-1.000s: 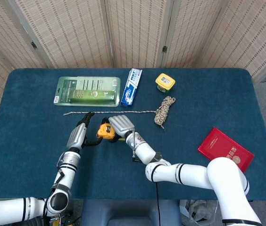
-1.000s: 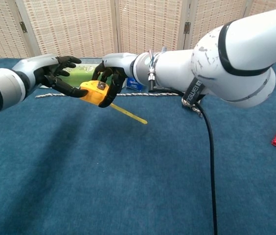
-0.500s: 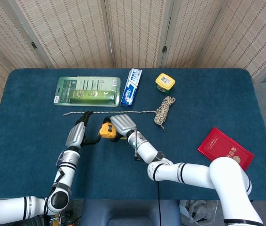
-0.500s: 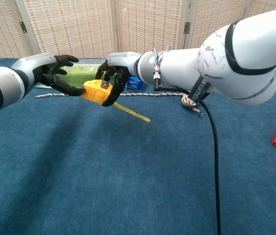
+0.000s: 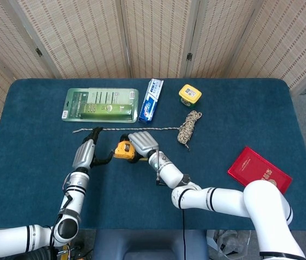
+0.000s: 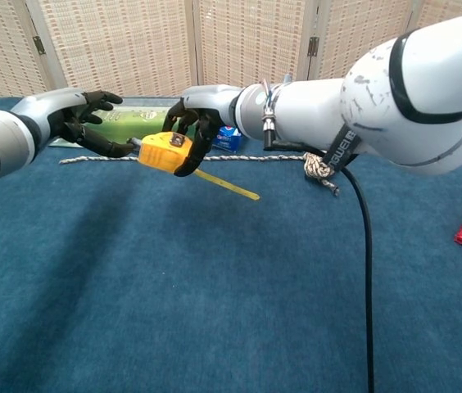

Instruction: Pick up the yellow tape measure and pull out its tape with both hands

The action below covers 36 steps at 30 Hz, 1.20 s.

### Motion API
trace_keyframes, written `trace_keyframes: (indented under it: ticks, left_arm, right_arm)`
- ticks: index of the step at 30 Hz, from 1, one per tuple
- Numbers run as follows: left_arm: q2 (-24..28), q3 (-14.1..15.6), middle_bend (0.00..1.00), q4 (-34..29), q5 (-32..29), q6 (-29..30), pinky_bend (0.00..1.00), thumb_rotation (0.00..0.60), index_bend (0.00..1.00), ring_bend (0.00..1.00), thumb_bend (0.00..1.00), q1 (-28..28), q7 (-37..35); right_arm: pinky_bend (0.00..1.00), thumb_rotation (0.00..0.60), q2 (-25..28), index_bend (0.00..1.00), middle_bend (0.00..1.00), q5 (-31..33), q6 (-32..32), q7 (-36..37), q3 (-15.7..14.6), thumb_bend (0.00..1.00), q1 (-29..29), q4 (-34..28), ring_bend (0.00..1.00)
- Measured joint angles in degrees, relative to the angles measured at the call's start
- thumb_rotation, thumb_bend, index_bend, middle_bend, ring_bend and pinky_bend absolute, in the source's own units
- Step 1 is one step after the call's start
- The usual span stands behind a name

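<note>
1. Two hands meet over the near-left middle of the blue table (image 5: 33,162), and I have the yellow tape measure (image 6: 165,151) lifted clear of the cloth between them.
2. My right hand (image 6: 192,123) grips the case from above and from the right, its dark fingers curled down around the body.
3. A short length of yellow tape (image 6: 227,184) sticks out of the case, slanting down to the right and towards me.
4. My left hand (image 6: 83,124) sits just left of the case with its fingers apart; one fingertip reaches to the case's left edge.
5. I cannot tell from either view whether that fingertip is pinching anything or only touching the case.
6. In the head view the tape measure (image 5: 123,150) lies between the left hand (image 5: 85,154) and the right hand (image 5: 143,143).
7. On the far side lie a green blister pack (image 5: 100,105), a blue and white box (image 5: 151,101) to its right, and a small yellow container (image 5: 189,94) further right.
8. A thin cord runs across the cloth just beyond the hands to a coiled rope (image 5: 189,127).
9. A red booklet (image 5: 259,171) lies well apart at the near right.
</note>
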Motion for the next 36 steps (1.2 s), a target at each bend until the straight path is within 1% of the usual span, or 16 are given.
trace_keyframes:
  ticks: [7, 9, 10, 14, 16, 18, 23, 29, 36]
  left_arm:
    - [0.87, -0.02, 0.00, -0.11, -0.84, -0.40, 0.00, 0.600, 0.00, 0.00, 0.46, 0.24, 0.26]
    - [1.20, -0.07, 0.00, -0.05, -1.14, -0.67, 0.00, 0.600, 0.01, 0.00, 0.47, 0.31, 0.25]
    - [1.37, -0.09, 0.00, -0.06, -1.27, -0.85, 0.00, 0.600, 0.04, 0.00, 0.48, 0.35, 0.22]
    - [1.96, -0.32, 0.00, -0.28, -1.48, -1.47, 0.00, 0.600, 0.22, 0.00, 0.52, 0.64, -0.60]
    - [2.27, -0.28, 0.00, -0.37, -1.46, -1.74, 0.00, 0.600, 0.29, 0.00, 0.53, 0.75, -0.78]
    - [2.45, -0.31, 0.00, -0.43, -1.54, -1.90, 0.00, 0.600, 0.34, 0.00, 0.54, 0.83, -1.04]
    - [2.90, -0.30, 0.00, -0.43, -2.11, -2.36, 0.00, 0.600, 0.44, 0.00, 0.55, 0.92, -1.25]
    - [3.94, -0.67, 0.00, -1.01, -3.68, -3.91, 0.00, 0.600, 0.50, 0.00, 0.56, 1.02, -2.10]
    - [4.88, -0.99, 0.00, -1.32, -4.83, -5.26, 0.00, 0.600, 0.52, 0.00, 0.57, 1.02, -3.18]
  right_arm:
    - [0.31, 0.600, 0.33, 0.59, 0.53, -0.04, 0.34, -0.09, -0.08, 0.27, -0.10, -0.64, 0.44]
    - [0.31, 0.600, 0.47, 0.59, 0.53, -0.07, 0.44, -0.14, -0.10, 0.27, -0.12, -0.90, 0.44]
    - [0.31, 0.600, 0.54, 0.59, 0.53, -0.04, 0.51, -0.21, -0.11, 0.27, -0.11, -0.97, 0.44]
    - [0.31, 0.600, 0.68, 0.59, 0.53, 0.24, 0.70, -0.45, -0.18, 0.27, -0.05, -1.12, 0.44]
    - [0.31, 0.600, 0.70, 0.59, 0.53, 0.32, 0.76, -0.54, -0.21, 0.27, -0.02, -1.15, 0.44]
    - [0.31, 0.600, 0.74, 0.59, 0.53, 0.41, 0.83, -0.71, -0.26, 0.27, 0.04, -1.17, 0.44]
    - [0.31, 0.600, 1.06, 0.59, 0.53, 0.74, 1.16, -1.04, -0.29, 0.27, 0.07, -1.45, 0.44]
    - [0.31, 0.600, 1.20, 0.59, 0.53, 1.12, 1.20, -1.37, -0.48, 0.27, 0.11, -1.43, 0.44]
    - [0.31, 0.600, 1.10, 0.59, 0.53, 1.77, 1.08, -2.22, -0.82, 0.27, 0.53, -1.04, 0.44]
